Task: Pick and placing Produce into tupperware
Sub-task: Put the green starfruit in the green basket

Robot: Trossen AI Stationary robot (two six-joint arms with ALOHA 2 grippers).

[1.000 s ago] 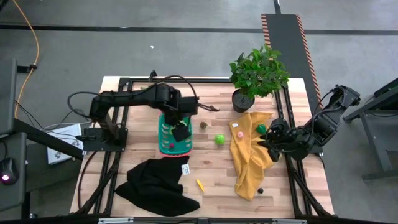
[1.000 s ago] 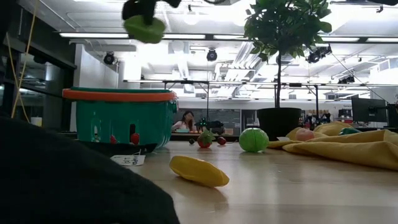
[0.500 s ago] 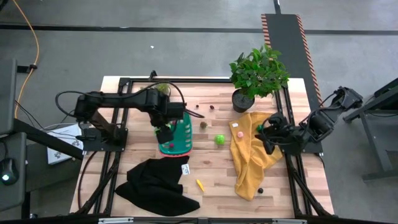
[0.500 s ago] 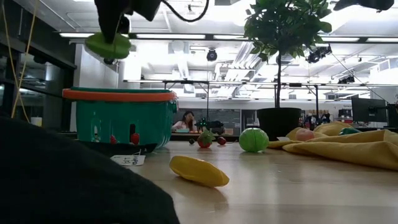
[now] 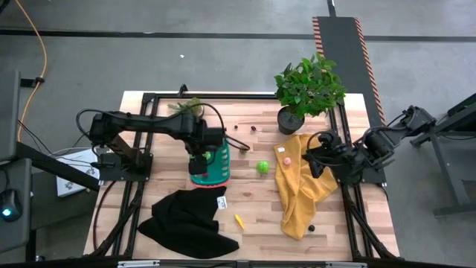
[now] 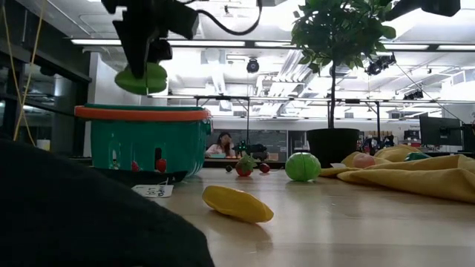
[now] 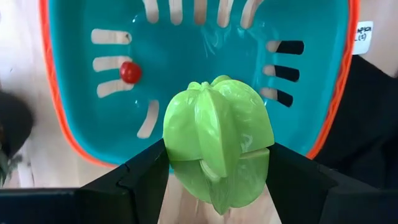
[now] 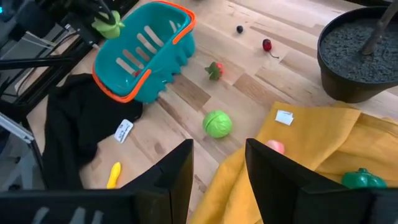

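Note:
My left gripper hangs over the left part of the tupperware, a teal basket with a red-pink rim, and is shut on a green ribbed toy fruit. A tiny red piece lies on the basket's slotted bottom. My right gripper is open above the yellow cloth, touching nothing. Loose produce rests on the table: a green ball and a yellow piece. A pink piece lies on the cloth. My left gripper pinches the green ribbed fruit between its two fingers, one on each of its opposite sides. It comes from above, pointing down. The fruit is lifted clear and hangs just above the basket's rim in the low view.
A potted plant stands at the far right. A black cloth lies near the table's near edge with a white tag. Small red and dark pieces lie beyond the basket. A green piece sits on the yellow cloth.
My left gripper, still shut on the green fruit, has moved toward the table's left and come down, so the fruit now hangs close above the basket's rim. My right gripper has shifted a little toward the table's left over the yellow cloth.

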